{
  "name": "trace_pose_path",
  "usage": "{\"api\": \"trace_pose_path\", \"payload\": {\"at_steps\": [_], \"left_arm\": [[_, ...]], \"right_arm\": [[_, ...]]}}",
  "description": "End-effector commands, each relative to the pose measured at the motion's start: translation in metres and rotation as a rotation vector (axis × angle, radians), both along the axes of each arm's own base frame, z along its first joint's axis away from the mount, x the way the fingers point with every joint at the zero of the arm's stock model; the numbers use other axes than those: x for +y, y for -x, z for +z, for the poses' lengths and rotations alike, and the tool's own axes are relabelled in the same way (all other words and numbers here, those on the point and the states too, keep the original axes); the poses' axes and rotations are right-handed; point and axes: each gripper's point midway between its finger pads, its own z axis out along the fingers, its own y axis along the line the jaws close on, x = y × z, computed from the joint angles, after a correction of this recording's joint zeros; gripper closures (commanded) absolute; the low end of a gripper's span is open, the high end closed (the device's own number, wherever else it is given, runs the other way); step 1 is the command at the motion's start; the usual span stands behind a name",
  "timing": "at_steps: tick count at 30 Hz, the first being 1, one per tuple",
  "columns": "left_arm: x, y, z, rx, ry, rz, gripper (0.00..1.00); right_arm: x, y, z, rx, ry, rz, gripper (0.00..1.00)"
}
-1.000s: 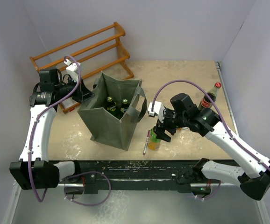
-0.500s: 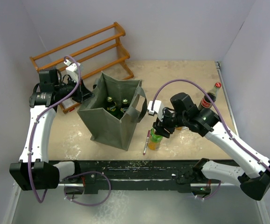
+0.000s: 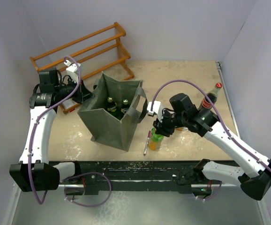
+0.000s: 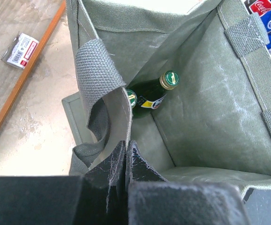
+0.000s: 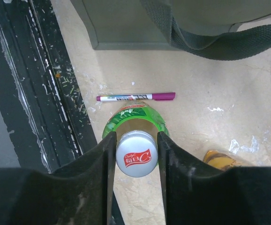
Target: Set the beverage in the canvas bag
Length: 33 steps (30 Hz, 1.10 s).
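The canvas bag (image 3: 109, 122) stands open left of centre, with two green glass bottles (image 3: 111, 105) inside. My left gripper (image 3: 85, 96) is shut on the bag's near rim; in the left wrist view its fingers (image 4: 126, 145) pinch the fabric edge beside a loop handle (image 4: 95, 75), and the bottles (image 4: 152, 96) lie against the bag's inner wall (image 4: 210, 108). The beverage, a green-labelled bottle (image 3: 155, 140) with a silver cap (image 5: 135, 157), stands on the table right of the bag. My right gripper (image 3: 160, 130) is above it, both fingers (image 5: 134, 136) pressed against the cap's sides.
A purple-capped pen (image 3: 146, 143) lies just left of the bottle, but just above it in the right wrist view (image 5: 135, 97). A cola bottle (image 3: 210, 97) stands at the right. A wooden rack (image 3: 84, 47) is behind the bag. The black front rail (image 3: 135, 168) is close by.
My right gripper has shifted slightly left and settled over the bottle's cap. The bottle, the bag and the left arm have not moved.
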Motion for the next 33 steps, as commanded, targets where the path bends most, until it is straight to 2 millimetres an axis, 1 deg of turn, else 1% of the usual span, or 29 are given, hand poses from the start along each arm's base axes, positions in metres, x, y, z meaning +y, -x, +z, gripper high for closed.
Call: {"api": "trace_pose_path", "payload": {"at_steps": [1,5,6,9,15,21,23,24,25,28,29,30,33], "left_arm": [[0.001,0.001,0.007,-0.048,-0.009,-0.005,1.00],[0.001,0.000,0.007,-0.048,-0.008,-0.005,1.00],[0.002,0.000,0.007,-0.049,-0.009,-0.004,1.00],[0.002,-0.001,0.008,-0.049,-0.007,-0.003,1.00],[0.002,-0.002,0.008,-0.049,-0.011,-0.005,1.00],[0.003,-0.002,0.008,-0.047,-0.018,-0.004,1.00],[0.003,-0.003,0.007,-0.044,-0.016,-0.006,1.00],[0.002,-0.003,0.007,-0.041,-0.016,-0.008,1.00],[0.002,-0.003,0.007,-0.041,-0.017,-0.008,1.00],[0.002,-0.004,0.006,-0.039,-0.015,-0.011,1.00],[0.002,-0.004,0.006,-0.041,-0.015,-0.013,1.00],[0.002,-0.004,0.007,-0.043,-0.014,-0.012,1.00],[0.002,-0.004,0.007,-0.044,-0.012,-0.014,1.00]], "right_arm": [[0.004,-0.001,0.006,-0.010,-0.029,0.011,0.66],[0.007,-0.005,0.022,-0.040,-0.055,-0.001,0.95],[0.007,-0.008,0.027,-0.049,-0.061,-0.009,1.00],[0.010,-0.017,0.047,-0.080,-0.086,-0.037,1.00],[0.016,-0.038,0.104,-0.156,-0.130,-0.100,1.00],[0.012,-0.062,0.180,-0.296,-0.196,-0.205,1.00],[0.009,-0.071,0.211,-0.370,-0.232,-0.239,1.00],[0.007,-0.075,0.234,-0.425,-0.264,-0.254,1.00],[0.007,-0.077,0.249,-0.453,-0.289,-0.266,1.00],[0.011,-0.087,0.289,-0.533,-0.343,-0.279,1.00],[0.010,-0.087,0.304,-0.561,-0.370,-0.282,1.00],[0.013,-0.091,0.315,-0.580,-0.386,-0.281,1.00],[0.019,-0.094,0.349,-0.633,-0.453,-0.274,1.00]]}}
